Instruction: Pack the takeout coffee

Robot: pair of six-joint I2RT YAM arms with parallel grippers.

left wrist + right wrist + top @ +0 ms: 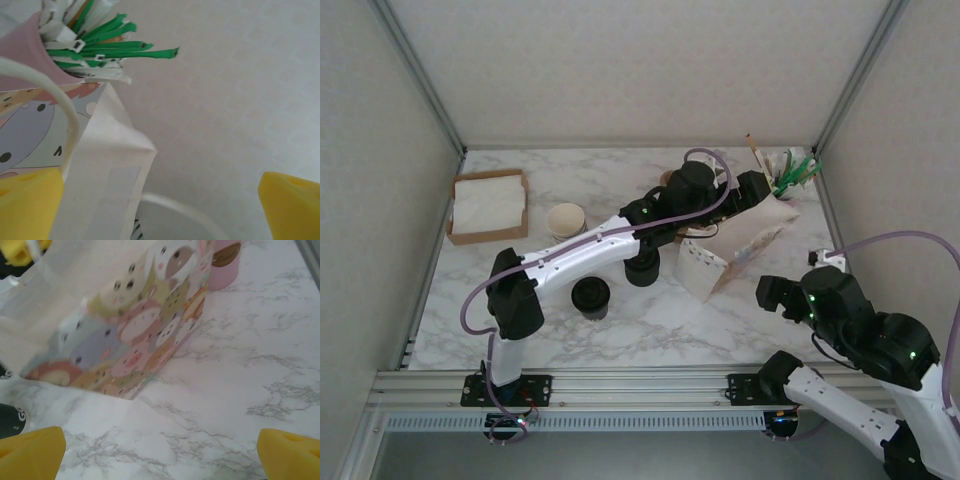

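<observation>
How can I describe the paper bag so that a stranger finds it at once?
Look at the right half of the marble table, toward the back corner, where a pink cup holds green-tipped sticks. The paper bag is just on the near side of that cup. Nothing else there carries pastel cartoon animal faces and a white loop handle.

The top camera sits above and behind the arm bases (pixel 505 388) and looks down and forward from well back. The bases lie at 6 o'clock, the back wall (pixel 640 70) at 12, and the whole marble table (pixel 620 330) between them. The left wrist camera hangs very close over the upper edge of the paper bag (pixel 110 165), with the pink cup (pixel 27 55) at 10 o'clock. The right wrist camera sits low and near over the marble, facing the bag's printed side at 11 o'clock, with the cup at 1. All three views share the bag and the cup, which lie at 3 and 2 o'clock in the top view.
</observation>
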